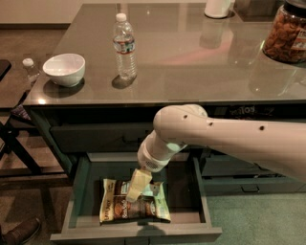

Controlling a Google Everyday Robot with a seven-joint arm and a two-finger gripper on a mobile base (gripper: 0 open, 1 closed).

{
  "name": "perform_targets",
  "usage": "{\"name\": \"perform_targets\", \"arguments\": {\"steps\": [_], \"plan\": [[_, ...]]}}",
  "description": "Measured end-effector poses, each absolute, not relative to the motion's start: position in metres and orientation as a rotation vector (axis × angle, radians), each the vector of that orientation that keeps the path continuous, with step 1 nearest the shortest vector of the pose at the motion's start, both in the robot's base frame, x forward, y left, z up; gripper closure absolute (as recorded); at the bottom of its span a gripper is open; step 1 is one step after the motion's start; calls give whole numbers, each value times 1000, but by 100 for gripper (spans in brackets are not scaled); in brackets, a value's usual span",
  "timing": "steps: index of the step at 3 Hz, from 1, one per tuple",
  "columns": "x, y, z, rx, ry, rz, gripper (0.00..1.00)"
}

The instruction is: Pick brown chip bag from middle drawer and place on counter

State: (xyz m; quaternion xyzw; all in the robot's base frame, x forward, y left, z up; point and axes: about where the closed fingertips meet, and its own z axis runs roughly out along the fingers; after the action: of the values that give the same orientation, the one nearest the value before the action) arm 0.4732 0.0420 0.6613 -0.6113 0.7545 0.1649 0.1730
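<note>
The brown chip bag lies flat on the floor of the open middle drawer, dark brown in its centre with cream and pale green edges. My gripper reaches down into the drawer from the right and sits directly over the upper middle of the bag, covering part of it. The white arm crosses in front of the cabinet. The glossy counter spreads above the drawers.
On the counter stand a white bowl at the left, a water bottle, a clear jar of brown snacks at the right edge and a white object at the back. A dark chair frame stands left of the cabinet.
</note>
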Motion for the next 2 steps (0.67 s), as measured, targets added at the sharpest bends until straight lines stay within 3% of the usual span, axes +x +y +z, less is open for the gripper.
{"name": "perform_targets", "arguments": {"steps": [2], "plan": [[468,49,638,-1719,2177,467,0]]}}
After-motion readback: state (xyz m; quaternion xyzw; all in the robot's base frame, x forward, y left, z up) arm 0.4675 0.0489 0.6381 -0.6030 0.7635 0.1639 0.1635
